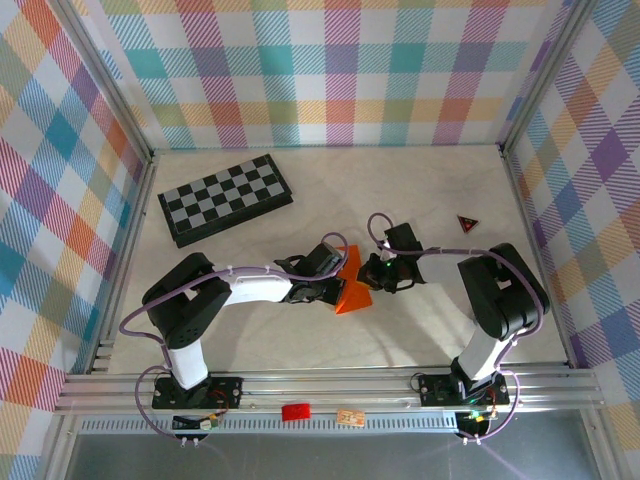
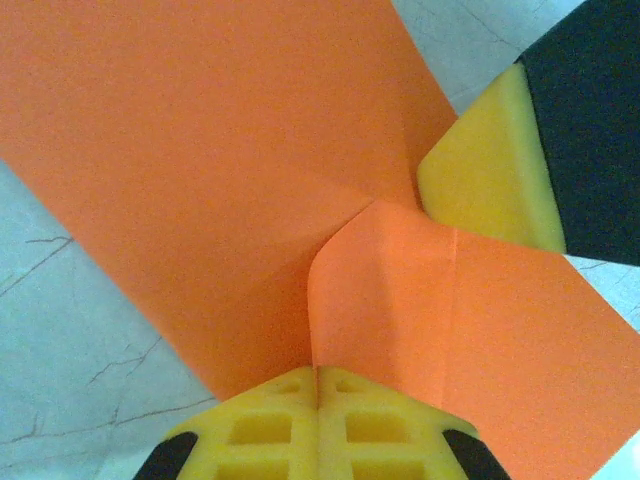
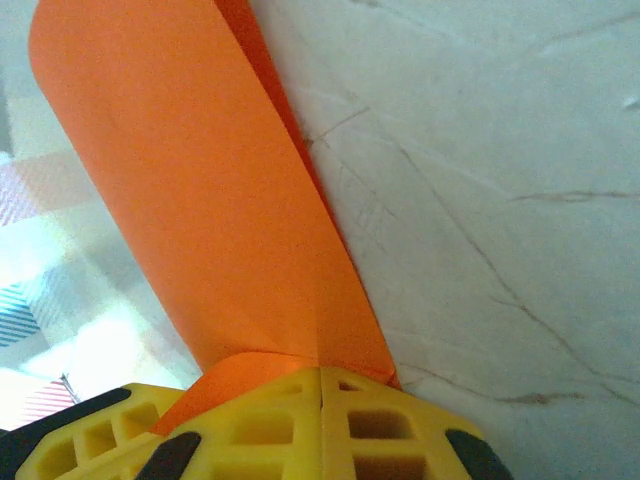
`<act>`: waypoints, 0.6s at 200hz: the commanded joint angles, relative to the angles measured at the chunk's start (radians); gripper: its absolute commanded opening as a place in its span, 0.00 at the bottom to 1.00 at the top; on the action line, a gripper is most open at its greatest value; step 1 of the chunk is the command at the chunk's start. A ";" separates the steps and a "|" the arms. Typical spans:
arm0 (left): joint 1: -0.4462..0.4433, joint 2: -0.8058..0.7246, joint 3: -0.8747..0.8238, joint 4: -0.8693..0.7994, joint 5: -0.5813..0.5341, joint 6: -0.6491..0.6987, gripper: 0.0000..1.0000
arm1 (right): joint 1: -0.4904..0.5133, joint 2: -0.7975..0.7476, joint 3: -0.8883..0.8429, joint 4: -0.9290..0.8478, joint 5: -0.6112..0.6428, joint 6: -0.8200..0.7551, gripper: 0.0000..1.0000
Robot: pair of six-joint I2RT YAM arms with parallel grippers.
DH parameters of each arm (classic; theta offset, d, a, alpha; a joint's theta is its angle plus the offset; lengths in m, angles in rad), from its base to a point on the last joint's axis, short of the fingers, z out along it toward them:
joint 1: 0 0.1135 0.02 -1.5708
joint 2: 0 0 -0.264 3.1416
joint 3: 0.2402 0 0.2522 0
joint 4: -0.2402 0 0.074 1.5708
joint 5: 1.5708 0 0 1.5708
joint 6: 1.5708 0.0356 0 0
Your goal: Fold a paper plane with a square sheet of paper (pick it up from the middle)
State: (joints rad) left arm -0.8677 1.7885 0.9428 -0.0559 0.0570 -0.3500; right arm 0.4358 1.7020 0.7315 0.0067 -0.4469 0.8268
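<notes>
I have both arms bent inward, wrists nearly meeting. My left end effector [image 1: 338, 280] and right end effector [image 1: 369, 272] face each other, each pinched tight on the square sheet of paper [image 1: 353, 298].

Open pale tabletop [image 1: 420, 180] along the far wall and near edge, checkerboard [image 1: 225, 198] blocking the far left, small dark red triangle [image 1: 467, 223] at right, left arm [image 1: 255, 290], right arm [image 1: 500, 290] and orange paper [image 1: 352, 292] meeting mid-table, barring the middle, plaid walls [image 1: 340, 70] enclosing three sides

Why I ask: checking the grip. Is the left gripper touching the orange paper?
Touching. The left wrist view shows the left gripper shut on the orange paper.
</notes>
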 commanded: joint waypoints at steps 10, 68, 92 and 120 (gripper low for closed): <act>0.008 -0.006 -0.019 -0.073 -0.020 0.015 0.03 | -0.018 -0.027 0.030 -0.105 0.040 -0.015 0.03; 0.008 0.003 -0.007 -0.076 -0.019 0.017 0.03 | -0.019 -0.037 0.049 -0.021 -0.072 0.025 0.04; 0.008 0.005 0.002 -0.081 -0.023 0.016 0.03 | -0.017 -0.010 0.015 -0.005 -0.038 0.057 0.03; 0.007 0.006 0.007 -0.085 -0.016 0.021 0.03 | -0.040 0.007 -0.003 -0.062 0.043 0.015 0.02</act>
State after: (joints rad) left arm -0.8677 1.7885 0.9451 -0.0620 0.0574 -0.3473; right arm 0.4137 1.6783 0.7517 -0.0181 -0.4572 0.8562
